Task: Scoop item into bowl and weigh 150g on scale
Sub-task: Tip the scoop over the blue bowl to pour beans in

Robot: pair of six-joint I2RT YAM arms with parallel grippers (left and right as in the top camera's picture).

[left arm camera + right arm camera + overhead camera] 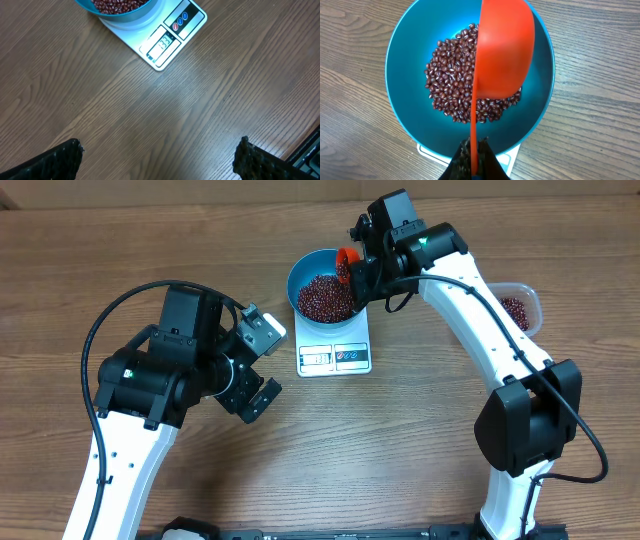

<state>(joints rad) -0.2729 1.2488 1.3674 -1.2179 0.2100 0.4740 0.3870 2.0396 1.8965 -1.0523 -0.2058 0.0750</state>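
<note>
While gripping the scoop (506, 50) in closed right jaws, hovered tipped directly over the bowl (402, 75) of beans (447, 80) on the scale (350, 360), handle pointing back wristward, with left jaws open, farther off.

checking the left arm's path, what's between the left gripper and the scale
Only bare wooden table lies between the open left gripper and the scale. The left wrist view shows the whole stretch.
</note>
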